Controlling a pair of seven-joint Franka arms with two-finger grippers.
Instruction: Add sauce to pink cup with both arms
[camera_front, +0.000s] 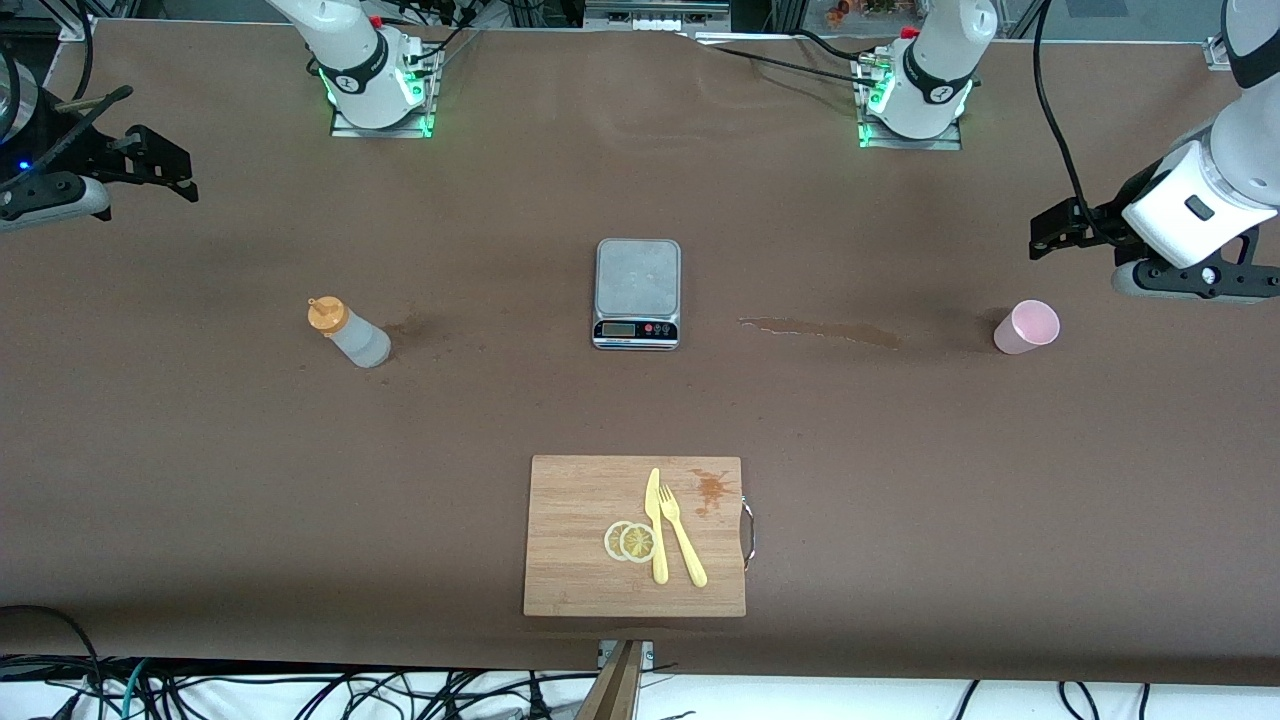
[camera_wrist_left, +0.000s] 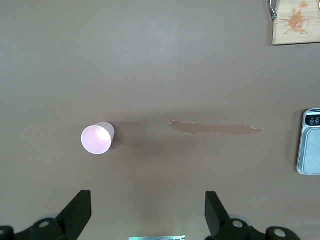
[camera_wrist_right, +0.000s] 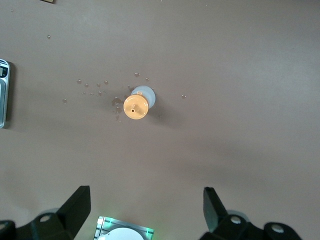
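Note:
The sauce bottle (camera_front: 350, 335), greyish with an orange cap, stands upright on the brown table toward the right arm's end; the right wrist view shows it from above (camera_wrist_right: 137, 105). The pink cup (camera_front: 1026, 327) stands upright toward the left arm's end and looks empty in the left wrist view (camera_wrist_left: 97, 138). My left gripper (camera_front: 1050, 228) hangs open and empty in the air over the table beside the cup; its fingers frame bare table (camera_wrist_left: 148, 200). My right gripper (camera_front: 160, 165) hangs open and empty over the table's right-arm end (camera_wrist_right: 146, 197), apart from the bottle.
A scale (camera_front: 637, 293) sits mid-table. A brownish wet streak (camera_front: 820, 330) lies between the scale and the cup. A wooden board (camera_front: 590, 500) with lemon slices, a yellow knife and a fork lies nearer the front camera. Droplets (camera_wrist_right: 95, 87) dot the table by the bottle.

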